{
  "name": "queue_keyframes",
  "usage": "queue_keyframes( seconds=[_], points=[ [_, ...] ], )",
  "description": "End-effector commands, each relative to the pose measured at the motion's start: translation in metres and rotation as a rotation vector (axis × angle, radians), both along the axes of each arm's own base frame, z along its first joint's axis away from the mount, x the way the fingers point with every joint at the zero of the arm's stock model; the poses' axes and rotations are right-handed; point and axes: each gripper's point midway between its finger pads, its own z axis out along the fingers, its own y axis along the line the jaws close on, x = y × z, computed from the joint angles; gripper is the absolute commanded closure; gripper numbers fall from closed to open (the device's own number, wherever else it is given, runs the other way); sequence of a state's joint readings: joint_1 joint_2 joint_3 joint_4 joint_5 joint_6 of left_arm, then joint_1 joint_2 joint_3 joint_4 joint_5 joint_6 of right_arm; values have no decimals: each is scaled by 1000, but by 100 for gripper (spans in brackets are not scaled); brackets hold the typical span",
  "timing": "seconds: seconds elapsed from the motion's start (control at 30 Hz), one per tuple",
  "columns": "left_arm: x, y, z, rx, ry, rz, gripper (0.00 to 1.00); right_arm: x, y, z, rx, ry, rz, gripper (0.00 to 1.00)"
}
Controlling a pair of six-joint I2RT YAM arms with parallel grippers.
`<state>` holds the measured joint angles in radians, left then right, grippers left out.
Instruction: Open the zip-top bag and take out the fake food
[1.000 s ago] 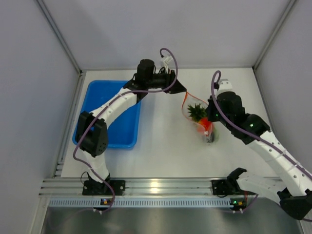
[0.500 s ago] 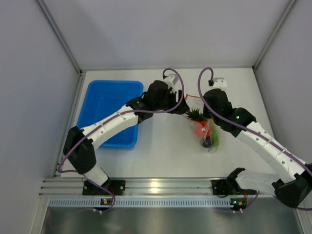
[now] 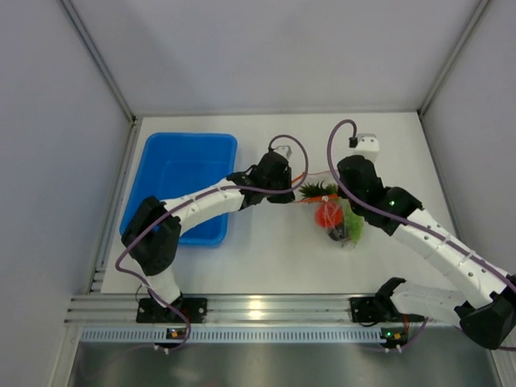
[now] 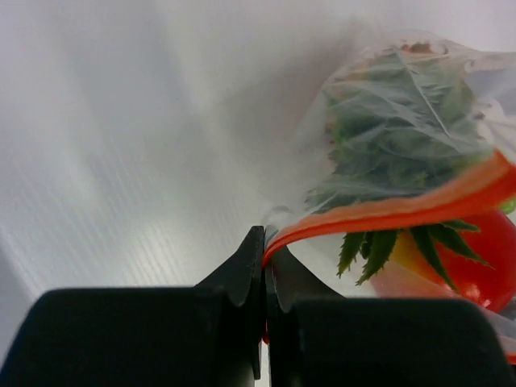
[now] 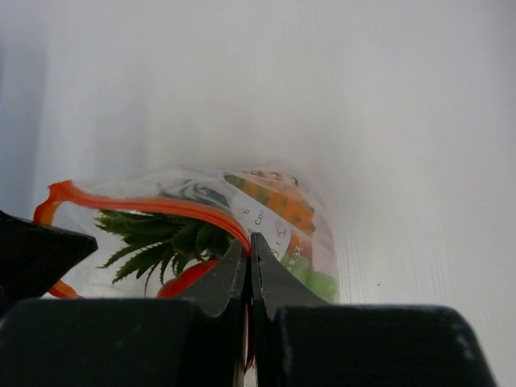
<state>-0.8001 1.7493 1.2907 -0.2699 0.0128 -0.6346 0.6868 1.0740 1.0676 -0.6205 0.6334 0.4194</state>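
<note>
Left wrist view: the left claw point(image 4: 264, 246) pinches the zip-top bag point(image 4: 379, 97) at its orange edge, and the right claw point(image 5: 249, 250) does likewise. The fake food point(image 4: 476, 258) looks hazy through plastic and is partly cut off.

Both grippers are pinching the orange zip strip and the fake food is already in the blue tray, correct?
Half right. Left gripper and right gripper do pinch the zip strip, but the top view shows the fake food inside the zip-top bag, not in the blue tray.
</note>
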Motion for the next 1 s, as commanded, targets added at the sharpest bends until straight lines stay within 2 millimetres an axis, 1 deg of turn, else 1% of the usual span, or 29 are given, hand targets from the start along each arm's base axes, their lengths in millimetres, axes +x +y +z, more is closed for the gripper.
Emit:
queue_keyframes(
  seconds=[0.0,0.03,0.1,0.13,0.2,0.23,0.27,0.3,0.33,0.4,0.43,0.47,0.5,0.53,0.57,0.6,0.63,0.7,0.73,0.77,0.8,0.83,0.9,0.93,0.97],
  points=[
    [10,40,-14,102,-12,107,100,-2,-25,12,-77,-63,-83,100],
    [13,50,-16,115,-11,130,100,-4,-28,10,-95,-56,-91,100],
    [10,62,-26,133,9,144,100,-4,-28,8,-99,-52,-89,100],
    [11,66,-23,128,4,152,100,-4,-27,7,-98,-48,-82,100],
    [8,65,-19,114,6,138,100,-4,-21,5,-81,-39,-58,100],
    [2,55,-10,65,21,89,100,-4,-7,2,-50,-19,12,100],
    [-3,47,-1,30,24,42,98,-1,9,4,-5,-36,74,100],
    [-6,41,8,2,22,12,93,-2,22,4,29,-39,141,100],
    [-6,34,27,-36,-3,-10,91,-4,35,3,72,-27,202,100],
    [-9,29,47,-66,-40,-35,71,-3,43,3,102,-24,219,100],
    [-13,27,65,-95,-68,-47,64,-3,45,3,112,-19,218,100],
    [-13,25,77,-112,-91,-51,58,-2,45,2,115,-18,216,100],
    [-15,25,85,-123,-109,-57,55,-2,47,2,116,-17,217,100],
    [-20,24,98,-143,-132,-67,54,-1,47,2,125,-19,210,100],
    [-20,24,109,-153,-156,-66,53,-1,46,2,125,-17,205,100],
    [-17,25,115,-146,-184,-52,57,-1,46,3,129,-21,198,100],
    [-21,22,126,-146,-215,-61,59,0,44,2,133,-22,179,100],
    [-27,15,137,-155,-241,-81,60,1,45,4,144,-29,177,100],
    [-36,4,144,-162,-258,-115,60,1,46,5,155,-31,177,100],
    [-39,-1,149,-147,-295,-149,60,1,46,6,161,-32,178,100],
    [-43,-10,160,-155,-327,-183,58,0,47,9,170,-42,181,100],
    [-46,-19,156,-116,-361,-216,51,-1,48,11,181,-46,186,100],
    [-48,-31,161,-110,-410,-274,49,-3,48,15,194,-54,192,100],
    [-51,-40,155,-106,-412,-327,46,-4,50,16,207,-54,200,100],
    [-48,-42,152,-80,-443,-356,45,-6,50,16,216,-55,206,100]
  ],
)
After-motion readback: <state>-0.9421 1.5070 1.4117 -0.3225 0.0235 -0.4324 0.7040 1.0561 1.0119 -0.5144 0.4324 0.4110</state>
